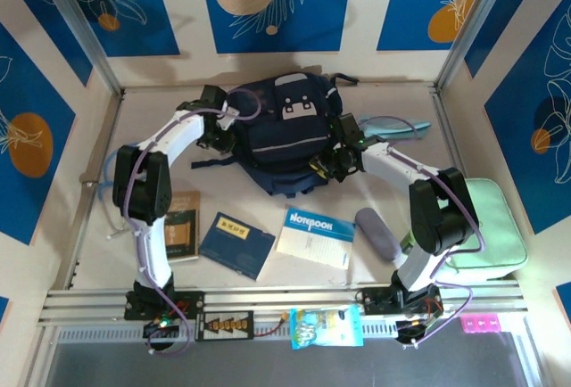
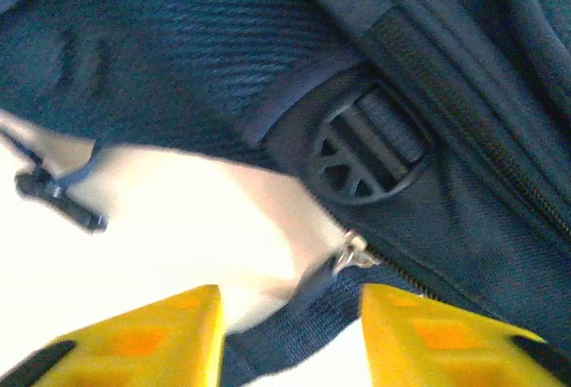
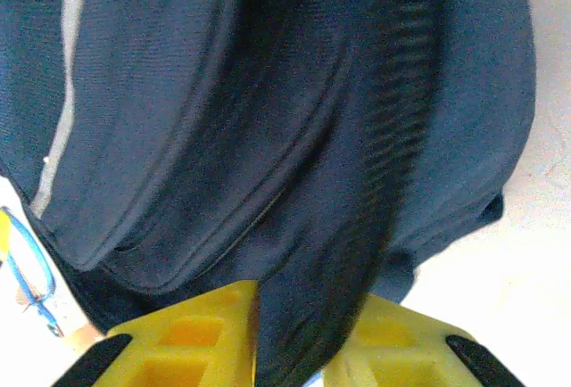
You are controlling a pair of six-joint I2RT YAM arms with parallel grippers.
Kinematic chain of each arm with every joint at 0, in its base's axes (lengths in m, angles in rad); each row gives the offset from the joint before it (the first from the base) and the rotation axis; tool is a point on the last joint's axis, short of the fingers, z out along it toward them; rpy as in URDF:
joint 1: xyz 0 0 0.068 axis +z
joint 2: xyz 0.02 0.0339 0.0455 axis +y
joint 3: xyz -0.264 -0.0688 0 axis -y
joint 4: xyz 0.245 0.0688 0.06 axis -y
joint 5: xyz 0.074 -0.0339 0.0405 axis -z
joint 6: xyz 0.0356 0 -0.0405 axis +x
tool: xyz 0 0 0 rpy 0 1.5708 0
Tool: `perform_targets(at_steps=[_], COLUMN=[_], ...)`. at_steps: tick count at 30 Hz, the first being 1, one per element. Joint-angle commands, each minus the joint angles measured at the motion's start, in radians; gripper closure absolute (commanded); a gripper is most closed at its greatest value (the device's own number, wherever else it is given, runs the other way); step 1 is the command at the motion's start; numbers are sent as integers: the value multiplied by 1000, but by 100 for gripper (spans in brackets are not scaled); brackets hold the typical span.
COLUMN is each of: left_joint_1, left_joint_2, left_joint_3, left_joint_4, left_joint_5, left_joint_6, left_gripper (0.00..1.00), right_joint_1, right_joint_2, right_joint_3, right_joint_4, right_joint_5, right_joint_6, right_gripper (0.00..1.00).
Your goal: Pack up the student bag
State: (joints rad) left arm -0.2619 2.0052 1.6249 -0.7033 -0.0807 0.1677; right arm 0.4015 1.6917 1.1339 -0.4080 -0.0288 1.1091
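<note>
**Both grippers at the bag, nothing packed yet**

My left gripper (image 2: 290, 305) has its jaws apart and pinches nothing. A fold of navy fabric with a metal zip pull (image 2: 354, 251) lies loose between the yellow fingers, just below a round black buckle (image 2: 361, 151).

My right gripper (image 3: 303, 316) straddles a dark ridge of the bag. The fabric fills the gap, but from this blurred close-up I cannot tell whether it is clamped or merely resting there.

The student bag (image 1: 285, 133) lies at the far middle of the table, one gripper at each flank.

I judge the task barely begun. A brown book (image 1: 183, 224), a navy booklet (image 1: 236, 242), a white-and-blue notebook (image 1: 317, 235) and a grey pouch (image 1: 378, 234) all lie out on the table nearer me. Opening the bag looks like the step in hand; loading everything is left.
</note>
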Motion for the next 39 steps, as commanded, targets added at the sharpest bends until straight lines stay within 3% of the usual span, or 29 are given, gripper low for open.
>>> perform_targets(at_steps=[1, 4, 8, 13, 17, 24, 29, 33, 39], left_joint_1=[19, 19, 20, 42, 109, 272, 377, 388, 386], left_joint_2=[-173, -285, -455, -616, -700, -772, -806, -811, -797], left_joint_3=[-72, -157, -314, -464, -556, -685, -747, -749, -746], left_joint_4=[-32, -60, -32, -1, 8, 9, 47, 63, 65], left_joint_5=[-11, 42, 114, 113, 93, 152, 215, 223, 257], left_joint_6=[-205, -363, -505, -586, -626, -670, -706, -701, -681], left_gripper=[45, 37, 28, 17, 8, 5, 2, 1, 0], right_joint_1=[14, 11, 58, 232, 391, 560, 607, 621, 612], right_joint_2=[-28, -61, -104, -96, 1, 219, 374, 487, 566], right_joint_3=[43, 66, 112, 155, 223, 390, 516, 579, 614], right_joint_4=[-28, -96, -182, -225, -214, -141, -132, -124, -179], right_joint_5=[28, 110, 153, 163, 137, 18, -108, -180, -111], right_joint_6=[-41, -125, -260, -336, -317, -312, -369, -372, -343], right_gripper=[58, 45, 41, 40, 41, 45, 47, 48, 48])
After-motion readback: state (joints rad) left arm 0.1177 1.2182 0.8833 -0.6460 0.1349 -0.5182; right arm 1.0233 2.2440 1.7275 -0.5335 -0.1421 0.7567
